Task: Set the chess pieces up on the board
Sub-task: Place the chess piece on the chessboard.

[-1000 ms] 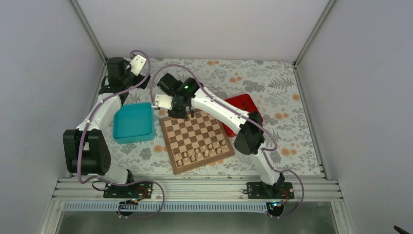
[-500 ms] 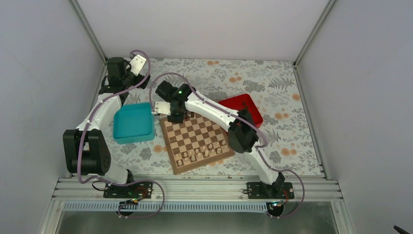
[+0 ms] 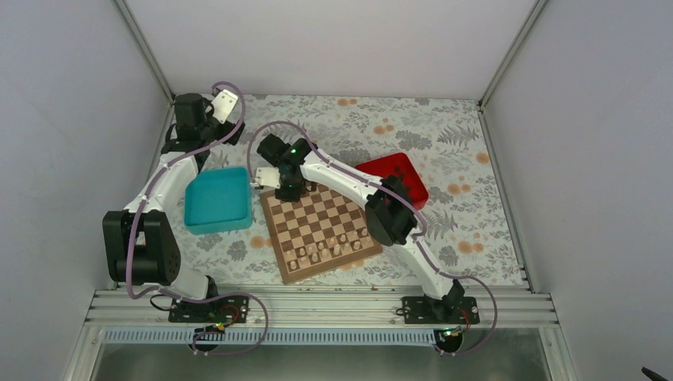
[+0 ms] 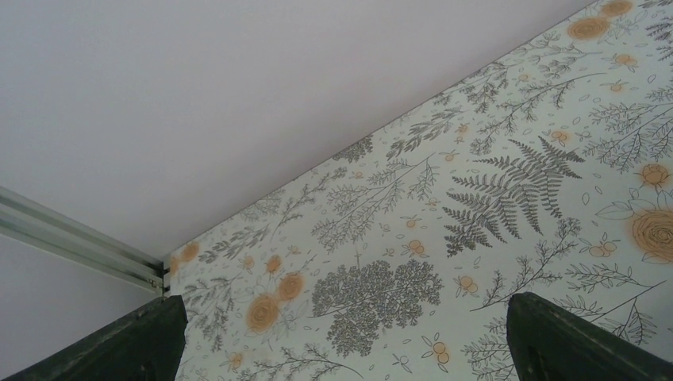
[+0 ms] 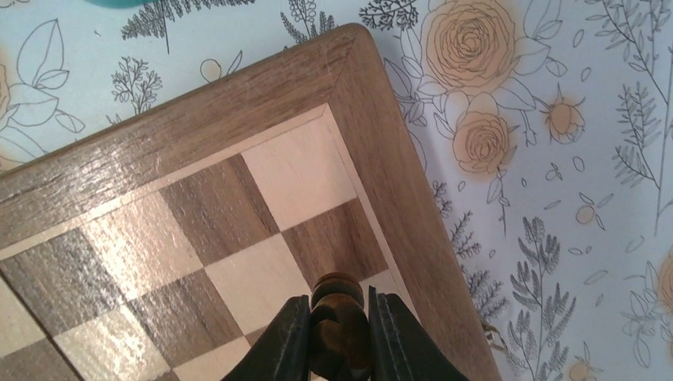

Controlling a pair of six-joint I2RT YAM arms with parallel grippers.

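Observation:
The board (image 3: 321, 226) lies in the middle of the table, tilted a little. Its near rows hold several pale cream chessmen (image 3: 325, 250). My right gripper (image 3: 290, 190) hangs over the board's far left corner. In the right wrist view the gripper (image 5: 339, 333) is shut on a dark brown chess piece (image 5: 338, 317), just above the corner squares of the board (image 5: 190, 135). My left gripper (image 3: 208, 119) is at the far left of the table, away from the board. Its fingers (image 4: 119, 341) stand wide apart and empty over the flowered cloth.
A teal tray (image 3: 216, 198) sits just left of the board. A red tray (image 3: 397, 178) sits behind the board's right side, partly covered by my right arm. White walls enclose the table on three sides.
My right gripper has moved down over the board's far left corner, still holding the dark piece. The left arm has not moved.

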